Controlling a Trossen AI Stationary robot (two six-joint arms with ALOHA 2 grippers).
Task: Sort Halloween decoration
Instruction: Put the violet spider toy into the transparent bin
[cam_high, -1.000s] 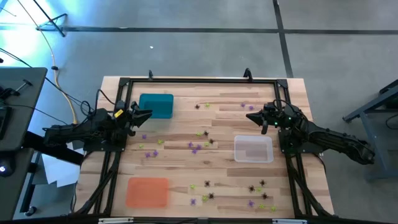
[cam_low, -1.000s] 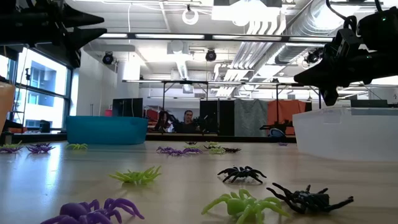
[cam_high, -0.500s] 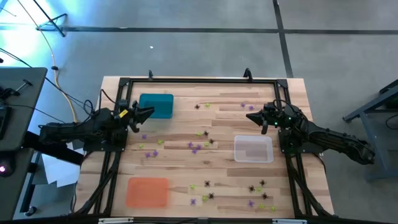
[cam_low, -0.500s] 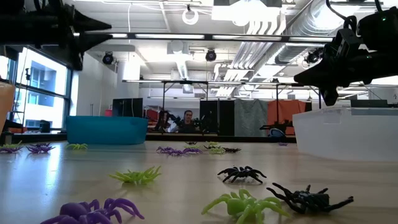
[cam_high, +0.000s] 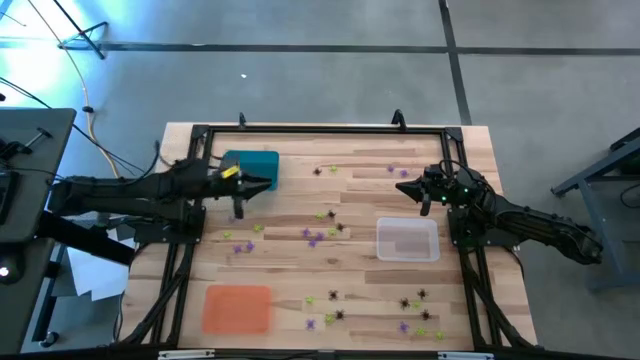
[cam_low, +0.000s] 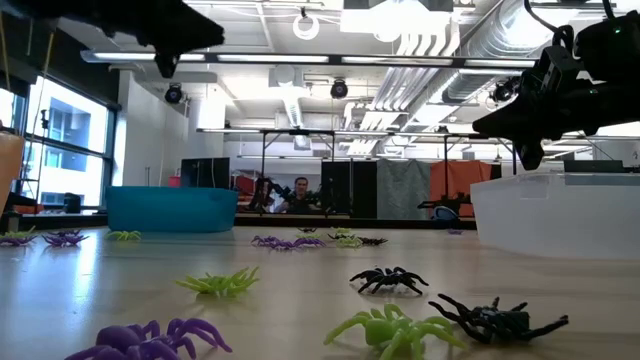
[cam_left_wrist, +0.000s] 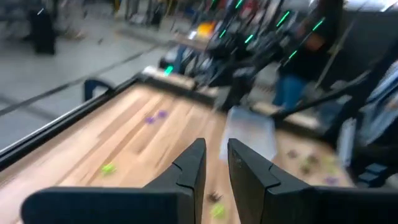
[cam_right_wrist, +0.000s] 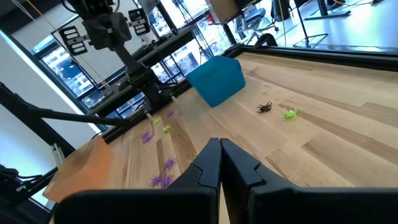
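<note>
While tiny black, green and purple plastic spiders (cam_high: 320, 235) lie scattered beside the teal rectangular tray (cam_high: 252, 169), my left gripper (cam_high: 268, 184), narrowly parted and empty, hovers by it to pick.

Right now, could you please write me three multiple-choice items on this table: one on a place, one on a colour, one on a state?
1. Where is the left gripper?
A. beside the teal tray
B. over the orange tray
C. inside the clear tray

2. What colour is the tray at the table's near left corner?
A. teal
B. orange
C. black

3. How is the right gripper?
A. wide open
B. shut on a spider
C. shut and empty

Answers: 1 A, its tip is at the edge of the teal tray. 2 B, it is plainly orange. 3 C, the fingers meet with nothing between them.
</note>
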